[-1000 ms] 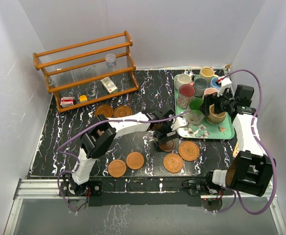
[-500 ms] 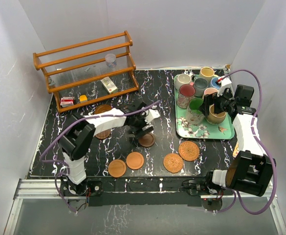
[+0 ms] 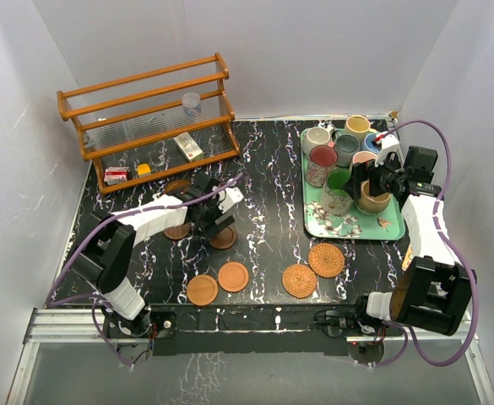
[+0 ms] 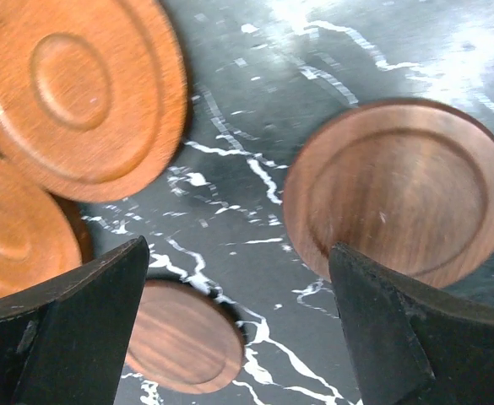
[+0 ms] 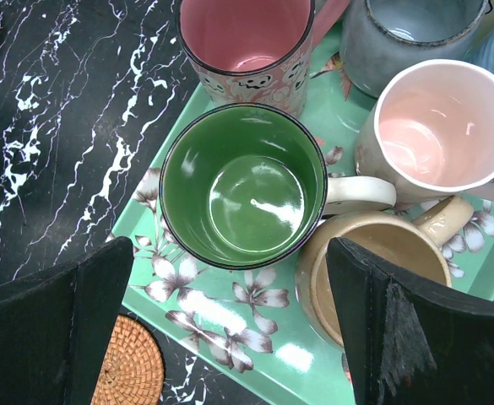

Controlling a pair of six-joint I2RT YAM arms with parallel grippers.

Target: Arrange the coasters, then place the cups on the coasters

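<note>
Plainly, left claw (image 4: 236, 283), right claw (image 5: 230, 253), gaping, empty

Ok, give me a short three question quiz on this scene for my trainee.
1. True or false: the mugs already stand on coasters.
2. How many woven coasters lie in front of the tray? A one, B two, C four.
3. Fill in: the right claw hangs open above the ____ mug.
Key: 1 false, all are on the tray. 2 B. 3 green mug.
</note>
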